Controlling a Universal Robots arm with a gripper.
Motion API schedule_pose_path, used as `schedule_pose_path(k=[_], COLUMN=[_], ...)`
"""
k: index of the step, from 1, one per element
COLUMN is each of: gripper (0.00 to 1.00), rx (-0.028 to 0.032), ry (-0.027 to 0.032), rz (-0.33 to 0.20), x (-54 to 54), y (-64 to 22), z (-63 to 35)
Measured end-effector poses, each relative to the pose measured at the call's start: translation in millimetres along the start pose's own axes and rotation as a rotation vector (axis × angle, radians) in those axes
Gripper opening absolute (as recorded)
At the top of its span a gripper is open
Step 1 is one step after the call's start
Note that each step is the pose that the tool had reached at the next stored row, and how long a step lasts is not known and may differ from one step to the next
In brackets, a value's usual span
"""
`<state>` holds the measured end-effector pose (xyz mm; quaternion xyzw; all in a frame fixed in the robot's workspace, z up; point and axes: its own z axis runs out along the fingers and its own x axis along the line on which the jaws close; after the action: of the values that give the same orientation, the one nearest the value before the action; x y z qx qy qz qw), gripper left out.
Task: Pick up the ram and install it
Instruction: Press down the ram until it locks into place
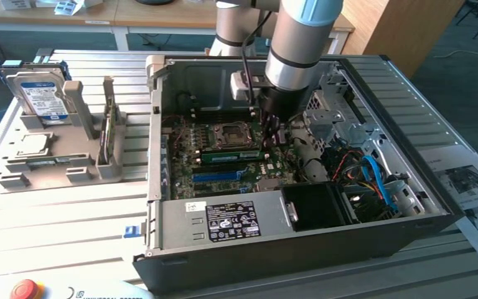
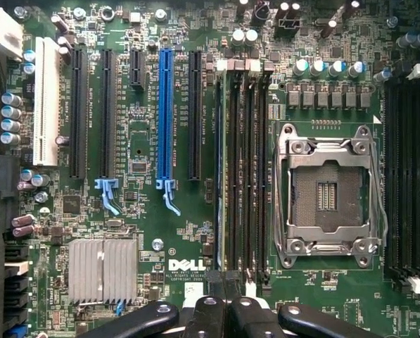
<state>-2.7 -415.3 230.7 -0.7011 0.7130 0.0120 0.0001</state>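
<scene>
Slatted metal table (image 1: 65, 212), with an open computer case (image 1: 305, 249) on it and a grey parts fixture (image 1: 56, 168) on the exterior view's left. Your arm reaches down into the case, with the gripper (image 1: 274, 134) just above the motherboard (image 1: 222, 177) beside the processor socket (image 1: 226, 134). The fingers (image 2: 206, 313) are closed tight together, and I cannot confirm that anything is pinched between them. The ram (image 1: 231, 156) stands on edge in the memory slots next to the socket, apparently already in a slot. Whether it is fully latched cannot be told. Its long axis runs along the slots, parallel to the socket's side. In the wrist view, the ram (image 2: 220, 176) appears as a thin edge running straight away from the fingertips. The gripper therefore sits at the ram's near end, in line with it rather than across it.
</scene>
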Motion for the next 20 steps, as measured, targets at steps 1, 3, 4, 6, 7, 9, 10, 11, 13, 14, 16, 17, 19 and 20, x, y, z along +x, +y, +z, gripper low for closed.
schedule_pose_path(k=[1,3,4,6,7,9,10,11,13,14,16,17,19,20], gripper=[0.11,0.11,0.11,0.11,0.11,0.11,0.11,0.11,0.11,0.11,0.11,0.11,0.11,0.11], rx=[-0.0002,-0.0001,-0.0001,-0.0003,-0.0002,-0.0001,-0.0001,-0.0001,-0.0001,-0.0001,-0.0002,-0.0001,-0.0002,-0.0002], ry=[0.0004,0.0004,0.0004,0.0007,0.0007,0.0003,0.0003,0.0004,0.0003,0.0004,0.0005,0.0004,0.0004,0.0004], rz=[0.000,0.000,0.000,0.000,0.000,0.000,0.000,0.000,0.000,0.000,0.000,0.000,0.000,0.000], x=[0.1,0.1,0.1,0.1,0.1,-0.1,-0.2,-0.3,-0.9,-1.2,-1.7,-1.7,-1.7,-1.7], y=[0.0,0.0,0.0,0.0,0.0,0.0,0.0,0.0,0.0,0.0,0.0,0.0,0.0,0.0], z=[0.3,1.0,1.5,1.6,1.6,1.8,1.7,1.7,1.8,1.7,1.7,1.8,1.7,1.7])
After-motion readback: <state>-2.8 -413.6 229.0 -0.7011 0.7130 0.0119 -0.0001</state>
